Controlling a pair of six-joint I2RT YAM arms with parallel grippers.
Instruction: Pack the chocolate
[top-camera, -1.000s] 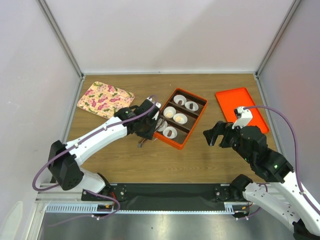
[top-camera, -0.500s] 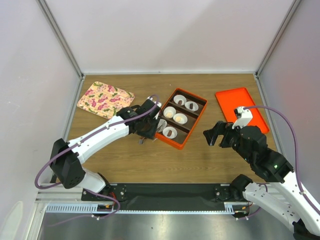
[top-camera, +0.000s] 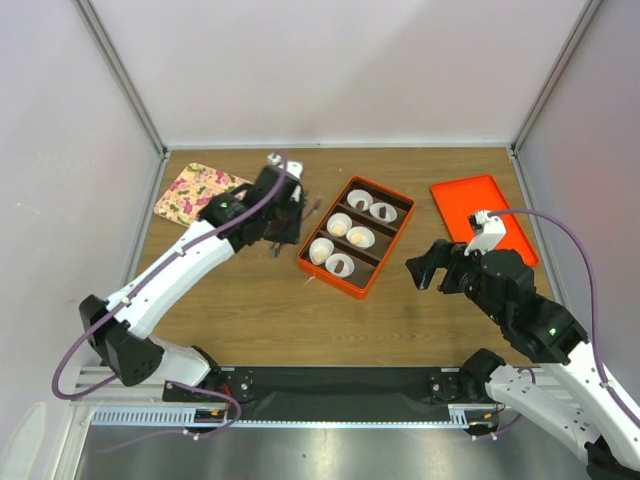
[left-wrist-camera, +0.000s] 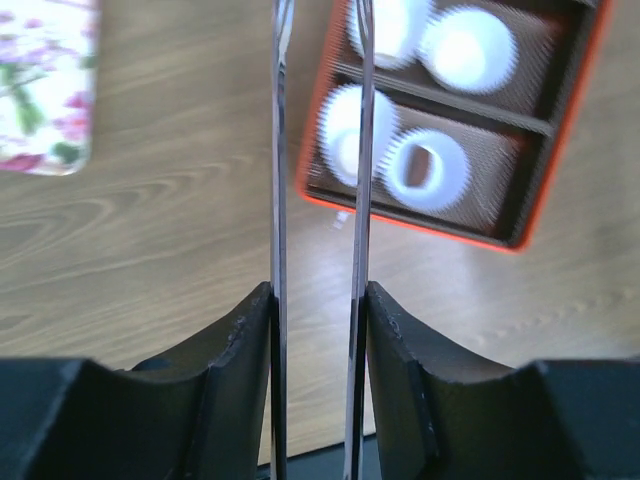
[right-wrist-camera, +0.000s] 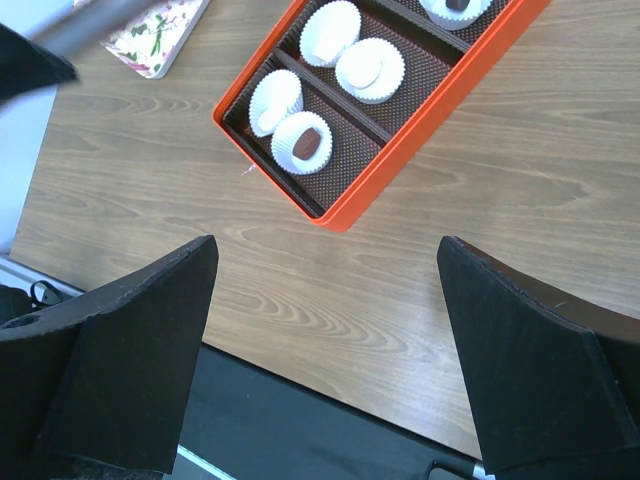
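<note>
The orange divided box (top-camera: 372, 276) holds several white paper cups. A dark chocolate (right-wrist-camera: 309, 143) sits in the near cup, also seen in the top view (top-camera: 341, 265). A pale chocolate (right-wrist-camera: 366, 72) lies in a middle cup (top-camera: 358, 238). My left gripper (top-camera: 283, 225) is part open, holding thin metal tweezers (left-wrist-camera: 277, 150), left of the box above the wood. The blades stand apart with nothing between them. My right gripper (right-wrist-camera: 325, 300) is open and empty, near-right of the box (top-camera: 430, 268).
A floral tray (top-camera: 200, 195) lies at the far left, partly under my left arm, and shows in the left wrist view (left-wrist-camera: 40, 90). An orange lid (top-camera: 483, 215) lies right of the box. White walls close in three sides.
My left gripper with the tweezers has pulled back from the box's near-left corner, up and left toward the floral tray. The near-left cup is now uncovered. The right arm has not moved.
</note>
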